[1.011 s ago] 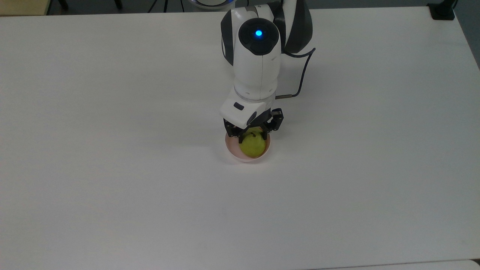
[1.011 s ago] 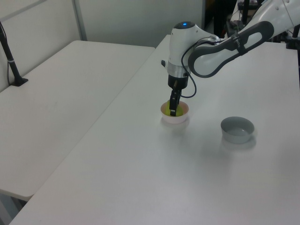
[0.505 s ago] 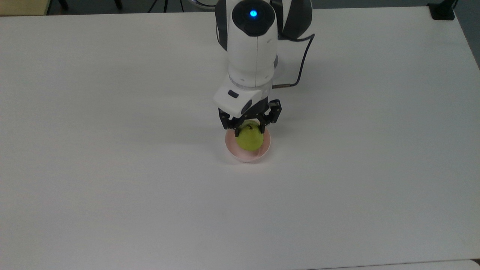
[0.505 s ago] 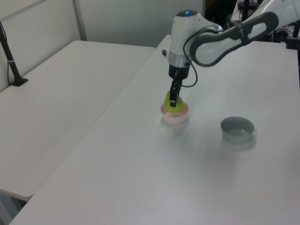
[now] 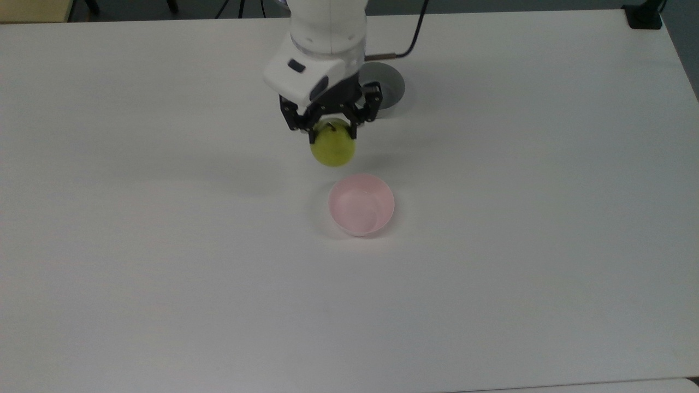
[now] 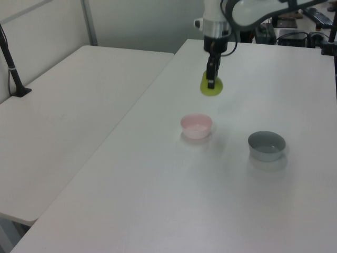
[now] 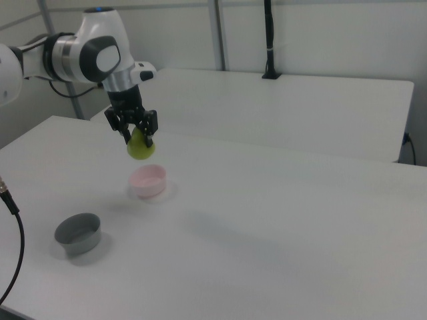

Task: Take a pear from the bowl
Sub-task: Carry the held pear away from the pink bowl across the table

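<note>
A white robot arm is reaching over a white table [image 5: 164,273], and its black gripper [image 5: 332,127] is hanging in the air with its two fingers [image 5: 312,129] pointing straight down. The fingers are pinching the narrow top of a yellow-green pear [image 5: 332,146], one finger on each side, so the round body of the pear is hanging just below the fingertips and touching nothing else. In the right view the gripper [image 7: 137,138] is holding the pear [image 7: 141,148] in the air above the table [image 7: 280,220], and the pear's lower end is sitting higher than the rim of the bowl. A small pale pink bowl [image 5: 361,204] is standing upright on the table below the fingers; in the top view it is lying toward the lower right of the fingers, apart from the pear, and nothing is lying inside it. In the left view the gripper [image 6: 211,83] is gripping the pear [image 6: 211,87] well above and slightly behind the pink bowl [image 6: 196,126]. In the right view the pink bowl [image 7: 148,181] is sitting just beneath and slightly to the right of the fingertips. A grey bowl [image 5: 389,87] is also standing on the table; in the top view it is peeking out from behind the arm, beside the fingers on their upper right. In the left view the grey bowl [image 6: 267,145] is standing to the right of the pink one, and in the right view the grey bowl [image 7: 78,233] is standing toward the lower left of the fingers, well apart from them.
</note>
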`<state>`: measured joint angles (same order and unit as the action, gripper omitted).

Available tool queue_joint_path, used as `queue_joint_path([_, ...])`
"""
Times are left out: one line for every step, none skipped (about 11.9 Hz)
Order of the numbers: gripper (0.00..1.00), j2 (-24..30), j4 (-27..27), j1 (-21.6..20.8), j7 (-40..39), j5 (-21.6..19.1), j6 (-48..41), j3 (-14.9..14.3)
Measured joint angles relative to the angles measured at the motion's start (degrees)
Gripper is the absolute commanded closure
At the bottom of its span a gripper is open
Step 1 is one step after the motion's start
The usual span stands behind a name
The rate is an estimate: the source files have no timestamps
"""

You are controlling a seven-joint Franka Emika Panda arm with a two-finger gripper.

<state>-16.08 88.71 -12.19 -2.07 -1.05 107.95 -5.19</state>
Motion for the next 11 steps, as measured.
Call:
queue_joint_path([1.00,1.5,-0.2,0.6,-0.4,1.1,-2.2,0.0])
queue_joint_path([1.00,2.6,-0.7,1.2,-0.8,1.7,-4.3,0.0])
queue_joint_path([1.00,3.3,-1.8,2.0,-1.0,2.0,-6.6,0.0])
queue_joint_path([1.00,3.7,-2.7,2.9,-2.2,2.0,-7.8,0.0])
queue_joint_path([1.00,4.3,-3.2,3.8,-4.1,2.0,-8.3,0.0])
queue_joint_path([1.00,4.9,-3.2,4.6,-5.4,2.0,-8.3,0.0])
queue_joint_path([1.00,6.2,-3.2,6.0,-7.5,2.0,-8.4,0.0])
queue_joint_path([1.00,7.8,-2.8,7.3,-9.9,2.0,-8.8,0.0])
queue_joint_path([1.00,9.8,-1.9,8.6,-12.1,1.9,-9.3,0.0])
queue_joint_path([1.00,11.6,-0.6,9.7,-13.4,1.4,-9.5,0.0])
queue_joint_path([1.00,12.6,0.2,10.2,-14.0,1.2,-9.5,0.0])
